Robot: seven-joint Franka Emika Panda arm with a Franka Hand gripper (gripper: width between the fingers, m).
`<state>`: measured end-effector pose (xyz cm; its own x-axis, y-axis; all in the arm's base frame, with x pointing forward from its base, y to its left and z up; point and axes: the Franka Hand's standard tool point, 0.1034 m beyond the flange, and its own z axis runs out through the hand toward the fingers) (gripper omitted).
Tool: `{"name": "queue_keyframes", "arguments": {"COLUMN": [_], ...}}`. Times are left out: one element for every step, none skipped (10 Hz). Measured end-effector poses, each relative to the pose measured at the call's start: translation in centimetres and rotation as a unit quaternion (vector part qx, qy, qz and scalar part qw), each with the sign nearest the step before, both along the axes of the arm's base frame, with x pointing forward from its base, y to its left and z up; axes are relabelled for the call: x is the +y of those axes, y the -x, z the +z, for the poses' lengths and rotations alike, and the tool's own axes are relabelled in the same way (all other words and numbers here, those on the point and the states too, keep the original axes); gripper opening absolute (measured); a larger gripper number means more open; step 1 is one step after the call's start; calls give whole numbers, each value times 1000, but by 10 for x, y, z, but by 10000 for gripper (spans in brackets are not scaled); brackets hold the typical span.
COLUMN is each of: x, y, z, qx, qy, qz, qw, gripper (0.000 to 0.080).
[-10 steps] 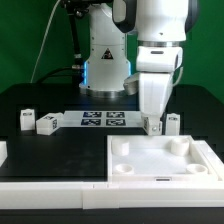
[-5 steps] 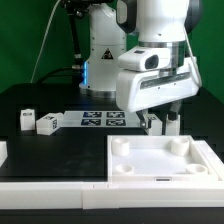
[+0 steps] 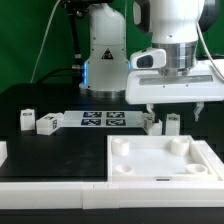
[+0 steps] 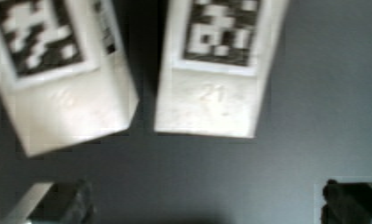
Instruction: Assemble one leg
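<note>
Exterior view, starting at its left: two loose legs [image 3: 25, 120] [image 3: 46, 123] sit side by side on the black counter [image 3: 60, 150], well apart from the arm. Next comes the marker board [image 3: 103, 120], lying flat. Then a second pair sits just behind the far edge of the tabletop [image 3: 160, 165]. It is made up of a neighbour leg [image 3: 150, 125] and, just beside it toward the exterior view's right, the leg [image 3: 172, 123] you most likely want.

Progress: none of the corner sockets you can see on the tabletop holds a leg, so nothing is fitted yet. By my reading you are at the approach to the first pick. The grasp, the carry and the seating in a socket are all left to do.

Tool [image 3: 175, 108]: it hangs over that second pair, above them and touching neither as far as you can see. Its fingers are spread wide with nothing between them. In the wrist view, both fingertips [image 4: 58, 200] show far apart at one edge. The leg [image 4: 218, 70] and the neighbour leg [image 4: 67, 75] lie beyond them, tags facing the camera, with a narrow dark gap between the two.
</note>
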<state>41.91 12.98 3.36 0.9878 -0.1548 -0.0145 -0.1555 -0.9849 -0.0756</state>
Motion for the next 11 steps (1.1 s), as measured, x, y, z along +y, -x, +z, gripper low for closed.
{"name": "queue_keyframes", "arguments": {"x": [0,0,0,-1,-1,-2,-2,-1,0,-1,0], "y": [0,0,1,2,0,7,18,18,16,28,27], "z": [0,0,-1,-1,-1,-3,-2,1,1,4,4], "qx": [1,1,4,22,19,38,101,152,173,241,271], "qy": [-1,-1,-1,0,0,1,4,0,-1,-2,-7], "qz": [-13,-6,-4,1,0,-3,2,-2,-3,3,9], "qw": [1000,1000,1000,1000,1000,999,995,988,985,971,963], "gripper": [648,648,648,648,648,648,648,648,648,648,648]}}
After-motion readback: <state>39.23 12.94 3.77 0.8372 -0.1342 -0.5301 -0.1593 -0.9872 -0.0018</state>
